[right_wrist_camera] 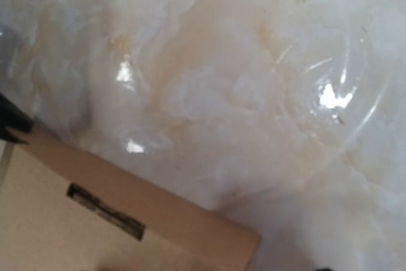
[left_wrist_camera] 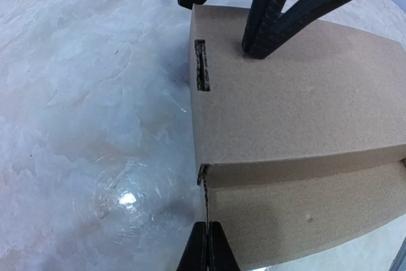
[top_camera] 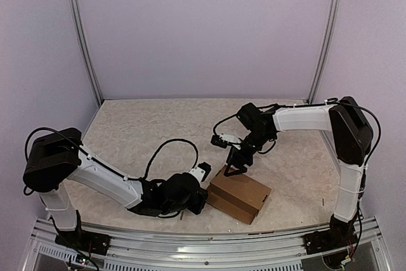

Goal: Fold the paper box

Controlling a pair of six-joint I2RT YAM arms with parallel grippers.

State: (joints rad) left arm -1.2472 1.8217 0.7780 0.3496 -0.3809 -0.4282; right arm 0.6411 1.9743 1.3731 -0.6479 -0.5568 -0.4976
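While the paper box [top_camera: 238, 196] is sitting partly folded on the tabletop [top_camera: 139, 131], your right hand [top_camera: 235, 168] is resting spread on its top and your left hand [left_wrist_camera: 208, 249], pressed together, is touching its corner. Likely light and dentable; hold the folded edges.

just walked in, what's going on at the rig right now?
The paper box sits on the table, looking partly folded with one panel still sticking out. The right end effector is open over one corner, with one finger apparently pressing on the lid and the other past the edge. The left end effector is shut, with its tips against the box's side at a corner seam.
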